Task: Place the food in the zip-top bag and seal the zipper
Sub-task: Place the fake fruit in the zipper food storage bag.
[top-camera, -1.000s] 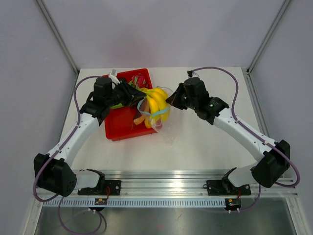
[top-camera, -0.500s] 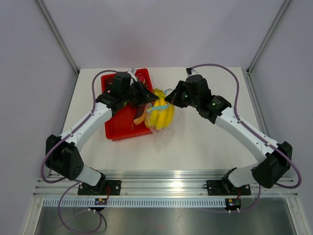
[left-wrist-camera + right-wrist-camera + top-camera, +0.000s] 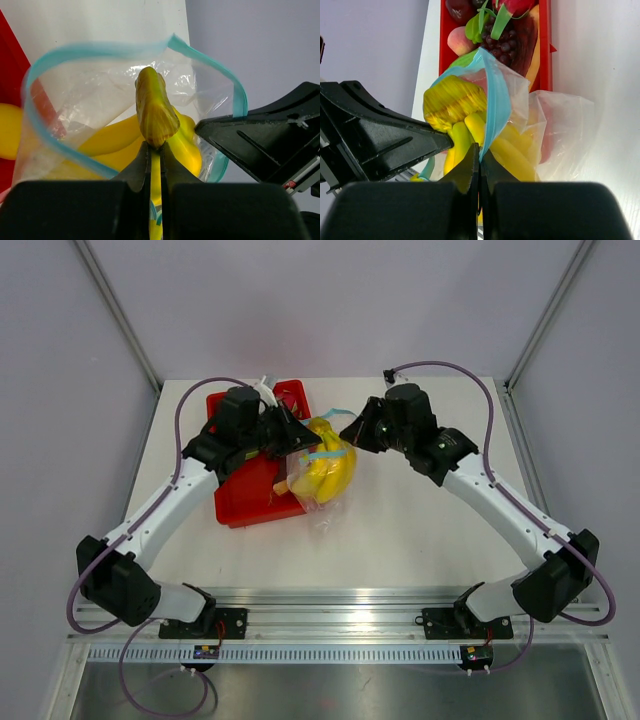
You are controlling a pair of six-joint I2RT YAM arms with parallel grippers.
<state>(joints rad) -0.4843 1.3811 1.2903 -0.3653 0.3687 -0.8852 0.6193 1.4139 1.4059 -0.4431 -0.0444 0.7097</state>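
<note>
Since a second ago, your left gripper [image 3: 300, 440] has shifted slightly at the mouth of the zip-top bag [image 3: 326, 512], jaws pinched shut at the banana stem. Your right gripper [image 3: 347, 435] clamps the zipper rim. Push the banana bunch [image 3: 327, 468], stem protruding, below the zipper before sealing.

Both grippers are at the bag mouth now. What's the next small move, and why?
Probably lift the rim slightly so the banana bunch slides deeper: its stem pokes above the zipper, with the left gripper at the stem and the right gripper pinching the rim.
</note>
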